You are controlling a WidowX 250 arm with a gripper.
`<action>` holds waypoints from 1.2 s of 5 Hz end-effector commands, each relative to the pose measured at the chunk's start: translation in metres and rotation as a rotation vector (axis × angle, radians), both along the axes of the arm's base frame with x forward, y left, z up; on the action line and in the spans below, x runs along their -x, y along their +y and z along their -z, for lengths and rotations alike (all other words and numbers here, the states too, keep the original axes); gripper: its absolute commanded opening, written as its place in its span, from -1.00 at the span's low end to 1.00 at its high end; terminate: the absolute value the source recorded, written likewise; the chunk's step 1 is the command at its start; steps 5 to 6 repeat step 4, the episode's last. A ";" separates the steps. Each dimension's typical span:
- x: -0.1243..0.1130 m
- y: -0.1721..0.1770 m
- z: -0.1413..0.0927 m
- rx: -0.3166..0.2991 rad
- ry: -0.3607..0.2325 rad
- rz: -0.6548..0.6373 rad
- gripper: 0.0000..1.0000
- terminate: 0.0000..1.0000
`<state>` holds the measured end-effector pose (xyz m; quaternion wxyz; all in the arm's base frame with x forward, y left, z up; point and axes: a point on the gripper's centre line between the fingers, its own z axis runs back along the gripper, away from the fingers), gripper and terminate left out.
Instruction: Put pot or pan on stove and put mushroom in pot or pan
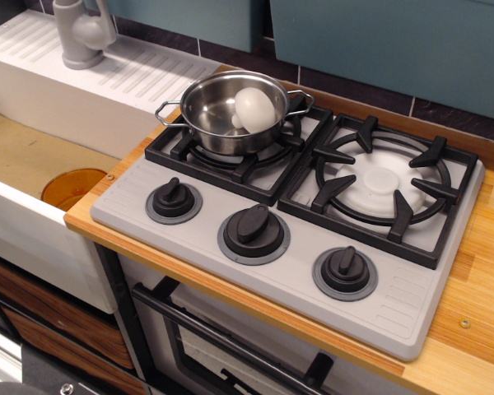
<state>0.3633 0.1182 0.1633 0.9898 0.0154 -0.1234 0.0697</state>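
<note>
With the end effector out of my view, I can't tell its state or reference positions; mushroom [254, 109] sits in pot [227, 111] on stove [288, 214] left burner.

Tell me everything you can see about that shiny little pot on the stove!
The pot is small, round and shallow, made of shiny silver metal that mirrors its surroundings. It has two thin loop handles, one on each side. It stands upright on the black grate of the left burner of the grey stove, near the back edge. It has no lid. Inside, a smooth white mushroom rests against its far right wall. Nothing else touches it.
</note>
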 end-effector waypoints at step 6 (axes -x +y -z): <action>-0.008 -0.151 0.008 0.059 -0.027 -0.131 1.00 1.00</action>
